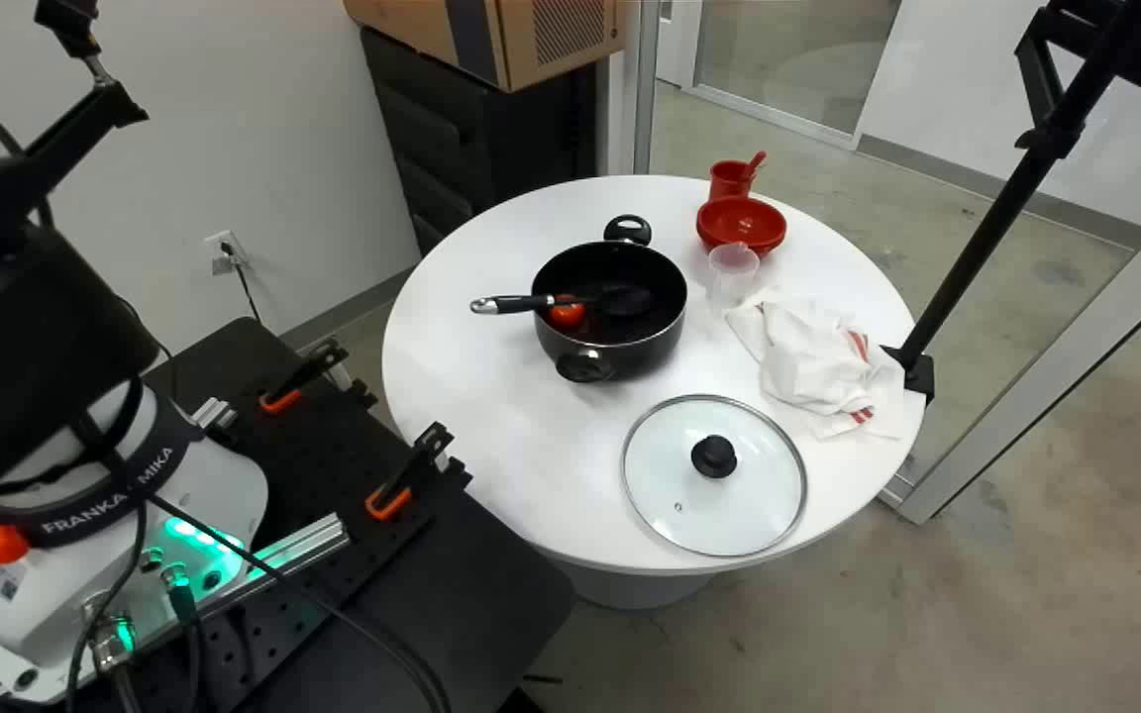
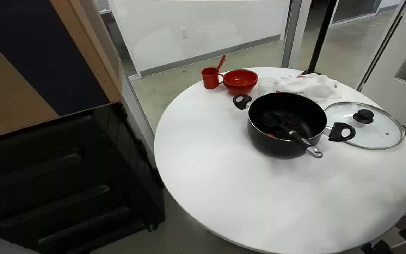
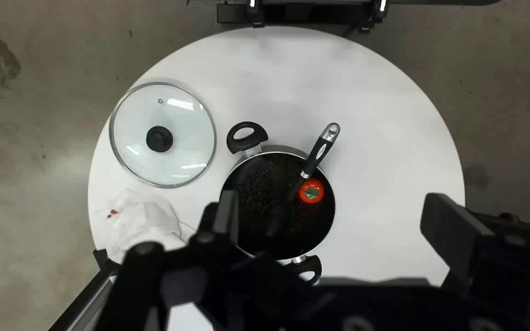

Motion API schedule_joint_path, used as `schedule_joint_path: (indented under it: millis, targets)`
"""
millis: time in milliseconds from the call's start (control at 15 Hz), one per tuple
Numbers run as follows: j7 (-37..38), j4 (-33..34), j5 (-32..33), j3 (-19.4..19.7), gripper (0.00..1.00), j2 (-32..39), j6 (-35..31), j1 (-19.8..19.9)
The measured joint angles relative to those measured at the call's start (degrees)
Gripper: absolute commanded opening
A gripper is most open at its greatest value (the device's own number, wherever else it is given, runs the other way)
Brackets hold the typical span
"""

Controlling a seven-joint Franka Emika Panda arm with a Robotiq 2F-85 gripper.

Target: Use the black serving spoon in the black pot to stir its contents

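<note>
the black spoon (image 3: 319, 155) lies in the black pot (image 2: 266, 145): its head is down inside, its handle leans across the rim, and the silver end sticks out over the desk (image 2: 203, 169). the fingers (image 3: 449, 230) stand wide apart in the wrist view, and they hold nothing.

i think the spoon is light and stiff, so it should bend little when it is pushed. the best place to take hold is perhaps the thick black part of the handle, outside the rim; the silver end looks smooth and may slip or turn. the pot seems heavier, but a hard push on its wall could slide it.

inside the pot there are many small dark pieces (image 3: 253, 191) and one red tomato (image 3: 311, 191) with a green top, just beside the stem of the spoon. it may roll when it is touched; whether it is soft or hard, i cannot tell.

the glass lid (image 1: 759, 495) lies flat on the desk, off the pot. also there are a red cup (image 2: 210, 81) with a red stick (image 2: 221, 62) standing in it, stacked red bowls (image 2: 240, 90) and a clear cup (image 1: 734, 272).
</note>
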State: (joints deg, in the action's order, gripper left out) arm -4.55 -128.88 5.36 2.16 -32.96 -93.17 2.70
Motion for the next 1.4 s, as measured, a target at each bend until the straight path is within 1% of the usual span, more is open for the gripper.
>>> schedule_joint_path:
  millis: [1000, 1200, 1400]
  targets:
    - [0.00, -0.05, 0.00, 0.00, 1.00, -0.01, -0.19, -0.01]
    - [0.03, -1.00, -0.02, 0.04, 1.00, 0.16, -1.59, -0.03]
    - [0.04, -3.20, -0.70, 0.64, 1.00, 1.32, -4.80, -0.03]
